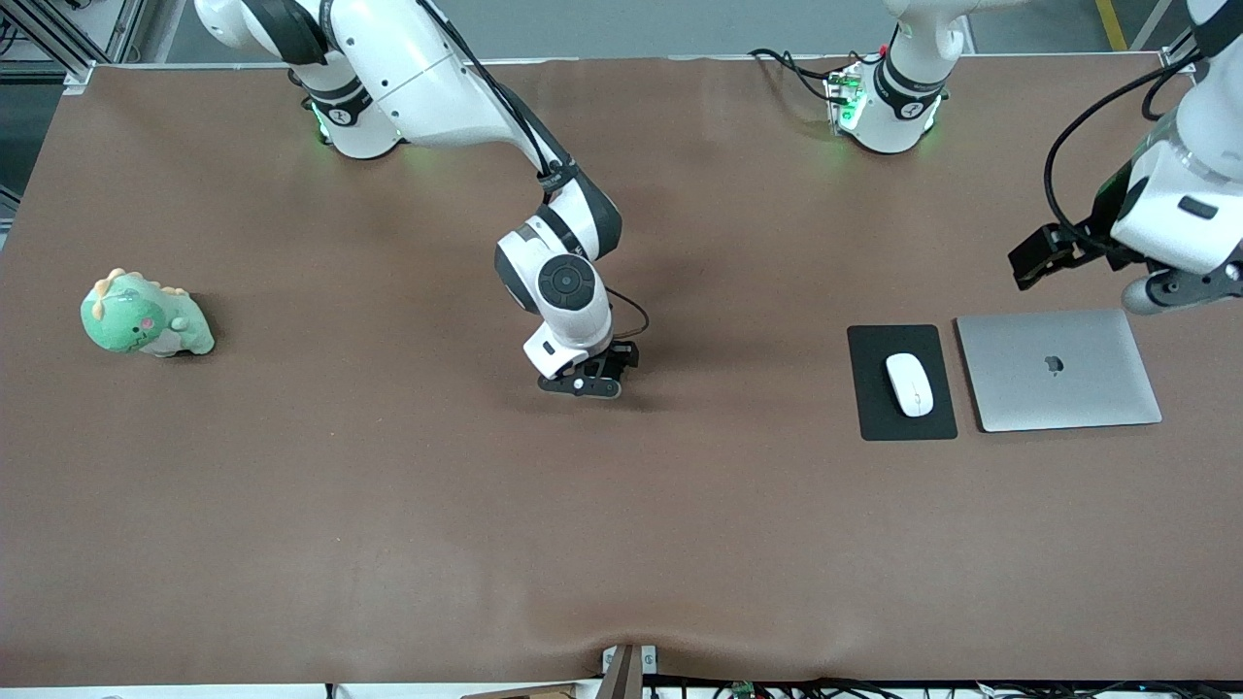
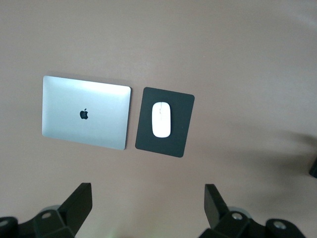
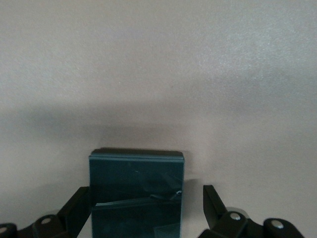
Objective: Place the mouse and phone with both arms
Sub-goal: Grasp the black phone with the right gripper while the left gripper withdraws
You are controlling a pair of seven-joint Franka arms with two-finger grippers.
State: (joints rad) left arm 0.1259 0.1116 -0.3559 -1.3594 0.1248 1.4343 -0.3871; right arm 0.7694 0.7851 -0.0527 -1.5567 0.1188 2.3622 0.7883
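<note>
The phone (image 3: 136,193) is straddled, ungripped, by the wide-open right gripper (image 3: 143,210), while the left gripper (image 2: 148,210) is held open above the table.

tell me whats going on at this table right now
Two robot arms are working with a mouse and a phone. The right gripper is down at the middle of the table, its open fingers straddling the black phone. The left gripper hangs open in the air near the closed laptop. The white mouse lies on the mouse pad, untouched.
</note>
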